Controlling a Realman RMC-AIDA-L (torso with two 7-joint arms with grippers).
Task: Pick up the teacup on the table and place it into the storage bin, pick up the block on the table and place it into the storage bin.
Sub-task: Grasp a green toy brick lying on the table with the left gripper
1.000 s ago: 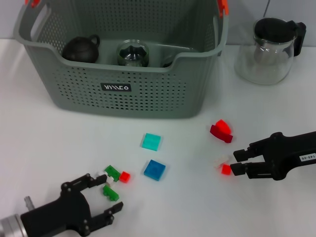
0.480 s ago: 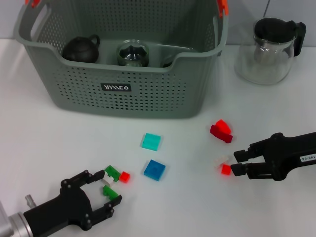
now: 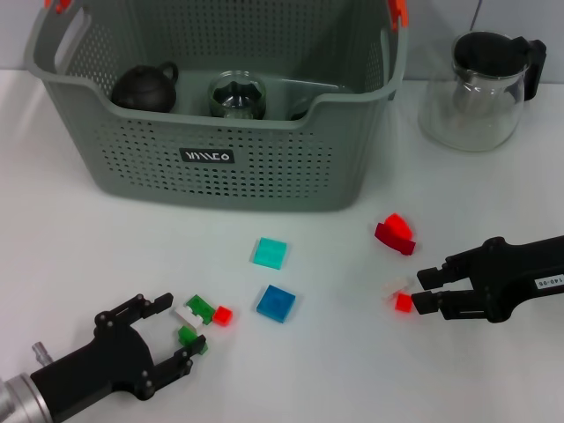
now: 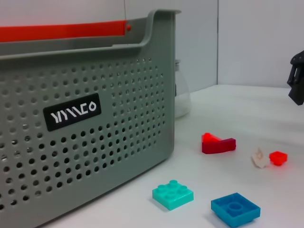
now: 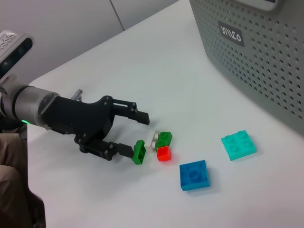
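The left gripper (image 3: 169, 330) is open near the table's front edge; a small green block (image 3: 188, 336) lies just beside its fingertips. Since the earlier frame this gripper has moved slightly to the left. The right gripper (image 3: 424, 288), open, sits beside a tiny red block (image 3: 404, 302). The grey-green perforated storage bin (image 3: 264, 167) stands at the rear.

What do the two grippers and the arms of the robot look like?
Both grippers are matte black with two slim fingers on linkage bars. The left gripper sits on a silver metal wrist with a small pin; the right wrist view shows a green light there. The right gripper carries a small white label with printed digits.
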